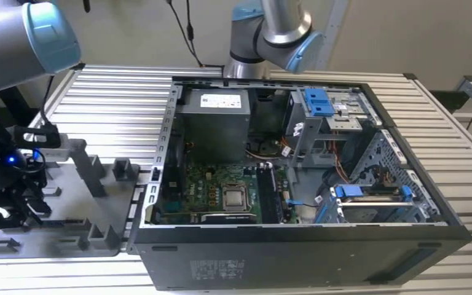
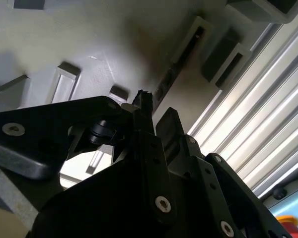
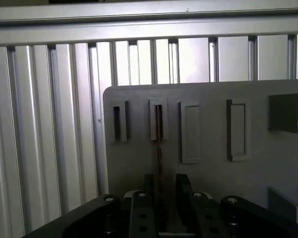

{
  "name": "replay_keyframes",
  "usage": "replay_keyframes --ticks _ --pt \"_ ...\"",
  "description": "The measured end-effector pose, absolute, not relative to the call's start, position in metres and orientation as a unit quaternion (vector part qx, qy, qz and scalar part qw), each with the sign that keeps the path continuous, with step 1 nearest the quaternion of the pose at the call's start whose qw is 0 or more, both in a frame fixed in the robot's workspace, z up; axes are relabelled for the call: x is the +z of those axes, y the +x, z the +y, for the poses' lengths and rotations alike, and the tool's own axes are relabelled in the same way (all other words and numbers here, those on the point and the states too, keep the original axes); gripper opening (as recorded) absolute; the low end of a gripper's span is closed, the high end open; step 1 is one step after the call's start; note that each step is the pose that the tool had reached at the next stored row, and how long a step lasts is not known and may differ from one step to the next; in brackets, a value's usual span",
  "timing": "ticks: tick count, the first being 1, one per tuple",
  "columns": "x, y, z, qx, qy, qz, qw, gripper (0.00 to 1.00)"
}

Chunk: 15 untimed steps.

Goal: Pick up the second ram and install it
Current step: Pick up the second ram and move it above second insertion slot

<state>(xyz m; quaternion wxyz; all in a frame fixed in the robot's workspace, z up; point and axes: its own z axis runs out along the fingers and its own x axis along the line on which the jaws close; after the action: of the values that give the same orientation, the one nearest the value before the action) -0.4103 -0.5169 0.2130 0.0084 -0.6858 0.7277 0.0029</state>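
The second ram [image 3: 159,144] stands on edge in a narrow slot of the grey fixture plate [image 3: 208,129], seen as a thin dark strip. My gripper [image 3: 165,191] straddles it from above, open: one finger lies close against the ram and the other stands a small gap away. In the second wrist view the ram [image 2: 169,79] runs from its slot to the gripper [image 2: 156,106]. In the exterior view the gripper [image 1: 15,212] hangs low over the fixture [image 1: 80,184] at that view's left.
An open computer case [image 1: 170,123] lies at the centre, with its motherboard [image 1: 219,184] and long black memory slots [image 1: 269,193] facing up. Another arm's base [image 1: 269,31] rises behind it. Grey fixture blocks [image 1: 121,169] stand between gripper and case on the slatted table [image 1: 113,104].
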Motion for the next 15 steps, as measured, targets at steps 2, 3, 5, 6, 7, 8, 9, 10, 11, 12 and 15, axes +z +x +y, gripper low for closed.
replay_keyframes --ticks 2,3,5,6,7,8,9,10,11,12,15 --pt "0.21 -0.411 -0.517 0.003 -0.687 0.727 0.009 0.32" --pt "0.209 -0.411 -0.517 0.002 -0.688 0.726 0.009 0.32" --pt "0.206 -0.412 -0.517 0.002 -0.689 0.724 0.01 0.32" --pt "0.205 -0.412 -0.517 0.001 -0.69 0.723 0.01 0.32" --pt "0.204 -0.412 -0.517 0.001 -0.692 0.722 0.011 0.32" --pt "0.202 -0.412 -0.517 0.0 -0.693 0.721 0.011 0.32" --pt "0.201 -0.413 -0.517 0.0 -0.694 0.72 0.012 0.32" --pt "0.2 -0.413 -0.517 -0.001 -0.694 0.72 0.012 0.32" --pt "0.199 -0.413 -0.517 -0.001 -0.695 0.719 0.013 0.32" --pt "0.198 -0.414 -0.517 -0.001 -0.695 0.719 0.013 0.32" --pt "0.195 -0.415 -0.517 -0.003 -0.697 0.717 0.014 0.32"
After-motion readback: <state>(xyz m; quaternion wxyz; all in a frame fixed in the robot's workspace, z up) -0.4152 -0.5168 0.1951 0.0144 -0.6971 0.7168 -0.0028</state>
